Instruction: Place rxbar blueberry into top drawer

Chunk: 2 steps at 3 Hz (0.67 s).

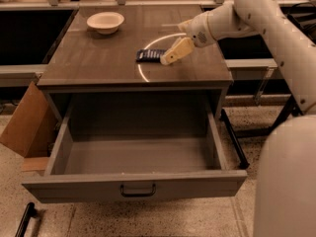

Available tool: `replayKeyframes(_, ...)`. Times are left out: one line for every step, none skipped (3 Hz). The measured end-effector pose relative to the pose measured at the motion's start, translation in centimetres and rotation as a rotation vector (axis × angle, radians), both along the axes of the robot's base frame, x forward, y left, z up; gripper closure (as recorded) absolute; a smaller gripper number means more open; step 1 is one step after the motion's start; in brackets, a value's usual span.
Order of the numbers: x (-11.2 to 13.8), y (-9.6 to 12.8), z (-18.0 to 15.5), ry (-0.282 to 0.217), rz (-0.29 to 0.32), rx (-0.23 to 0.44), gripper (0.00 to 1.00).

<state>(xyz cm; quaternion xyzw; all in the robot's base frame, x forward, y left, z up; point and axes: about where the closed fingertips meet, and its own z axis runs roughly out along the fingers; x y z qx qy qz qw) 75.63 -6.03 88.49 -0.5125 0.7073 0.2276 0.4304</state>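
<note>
Item: one white, smooth-shelled arm, entering from the upper right of the rxbar blueberry and bent down and leftward toward it. The gripper hangs just right of the bar, low over the surface. Its tan fingers stand spread and hold nothing: one long, blunt wedge slants down with its tip at the bar's right end, though contact cannot be confirmed; the other shows as a short stub higher up. The bar is small, flat, rectangular, in a dark navy wrapper with pale lettering, and lies flat on the surface. The surface is brown, matt, faintly grained, with a pale ring of reflected light curving around the bar's left side. A cream bowl, round and shallow, sits well up and left of the bar. The top drawer, below and in front of the bar, is pulled fully out: grey metal, deep, wide, with a flat front panel and a small dark bar handle at centre. A brown cardboard flap leans far down and left of the bar.
</note>
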Motion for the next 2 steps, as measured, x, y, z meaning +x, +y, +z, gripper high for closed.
replayKeyframes(1.7,1.4,-1.3,0.036,0.018,-0.028,0.00)
replayKeyframes(2.6,2.5,-2.3,0.068,0.030,-0.056,0.00)
